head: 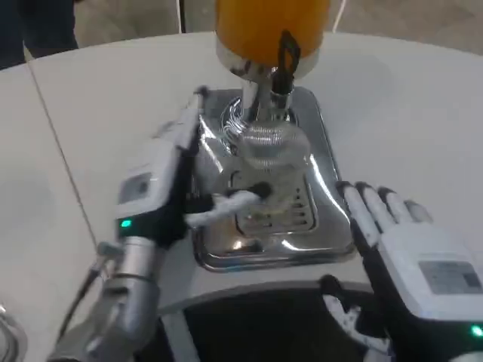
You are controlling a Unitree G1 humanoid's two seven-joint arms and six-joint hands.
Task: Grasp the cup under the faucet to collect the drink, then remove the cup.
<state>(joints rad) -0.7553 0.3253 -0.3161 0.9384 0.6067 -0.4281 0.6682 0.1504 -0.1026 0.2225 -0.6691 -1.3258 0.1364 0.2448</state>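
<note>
— Reaching in from the left, that's the left hand (pixel 162 181), turned edge-on w/ its white back up and a green light glowing near the wrist. One white finger w/ a black tip (pixel 230 202) pokes out toward the base of the cup (pixel 268 154).

— Is it holding the cup?

— Can't tell. The finger looks like it's at the cup's lower front, maybe touching, but the rest of the fingers are hidden behind the hand's edge or blurred. No clear wrap around the cup.

— Where's the cup exactly?

— Clear ribbed one, upright on the shiny drip tray (pixel 226 260), right under the faucet (pixel 275 87). The black tap lever (pixel 287 53) sits above it on the front of the orange dispenser (pixel 268 26).

— And the other hand?

— Right hand (pixel 407 249) is low on the right, palm down, fingers straight and slightly apart, nothing in it. Fingertips (pixel 361 197) lie just beside the tray's right rim, near the slotted grate (pixel 275 207). Well apart from the cup.

— Anything else round there?

— White table (pixel 113 98) under all of it, a seam running down the left part. Silver left forearm (pixel 124 302) comes up from bottom left w/ a black cable alongside.
</note>
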